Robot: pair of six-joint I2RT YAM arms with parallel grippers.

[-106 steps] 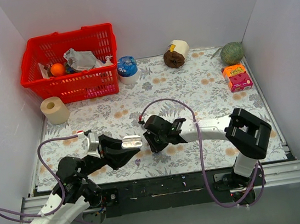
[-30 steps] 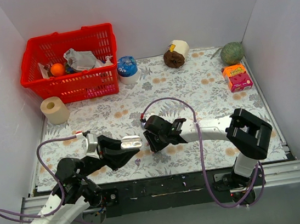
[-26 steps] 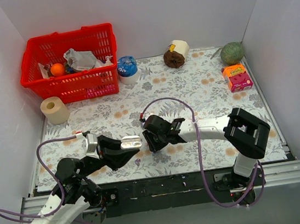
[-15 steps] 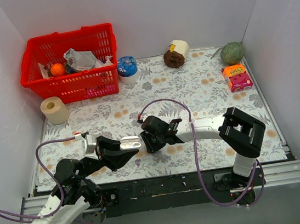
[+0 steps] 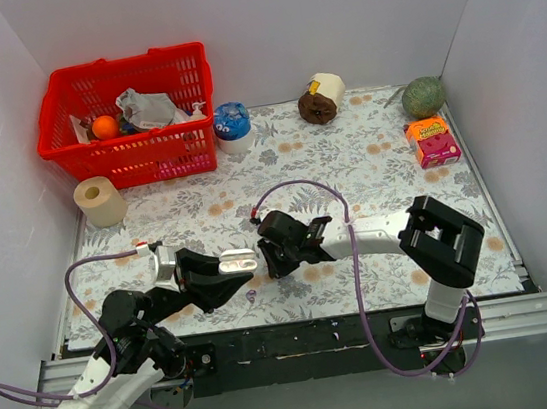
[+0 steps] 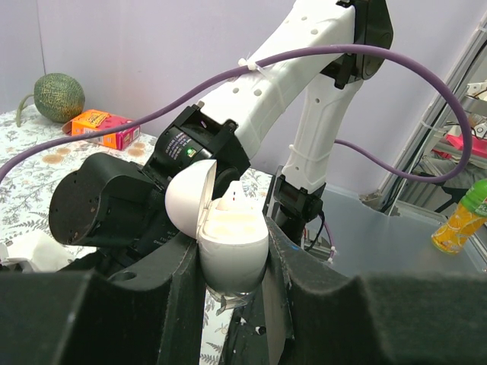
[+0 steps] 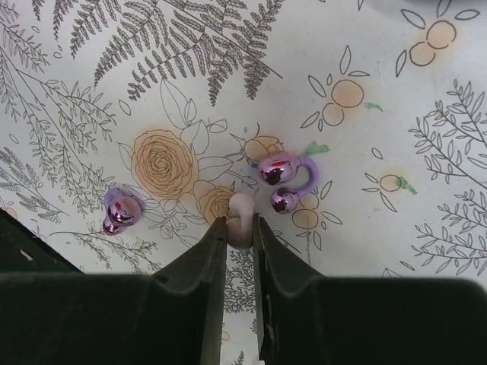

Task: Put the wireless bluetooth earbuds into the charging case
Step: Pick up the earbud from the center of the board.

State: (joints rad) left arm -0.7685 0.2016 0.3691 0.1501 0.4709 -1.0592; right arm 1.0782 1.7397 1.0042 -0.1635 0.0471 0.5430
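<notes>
My left gripper point(image 5: 237, 268) is shut on the charging case point(image 5: 238, 262), a glossy white oval, and holds it above the mat's front part. In the left wrist view the case point(image 6: 232, 251) sits between the pads with its lid point(image 6: 189, 198) hinged open to the left. My right gripper point(image 5: 263, 258) is down at the mat, far below the case, and shut on a tiny whitish earbud point(image 7: 240, 217). Two shiny purple pieces lie on the mat below: a C-shaped one point(image 7: 288, 181) and another point(image 7: 120, 211).
A small purple bit point(image 5: 252, 294) lies on the mat near the front edge. At the back stand a red basket point(image 5: 136, 152), a paper roll point(image 5: 100, 200), a blue-lidded jar point(image 5: 233, 124), a brown roll point(image 5: 321, 99), a green melon point(image 5: 422, 96) and an orange-pink box point(image 5: 433, 140).
My right gripper has stayed low over the mat and has just closed on the earbud. My left gripper holds the case almost still.
</notes>
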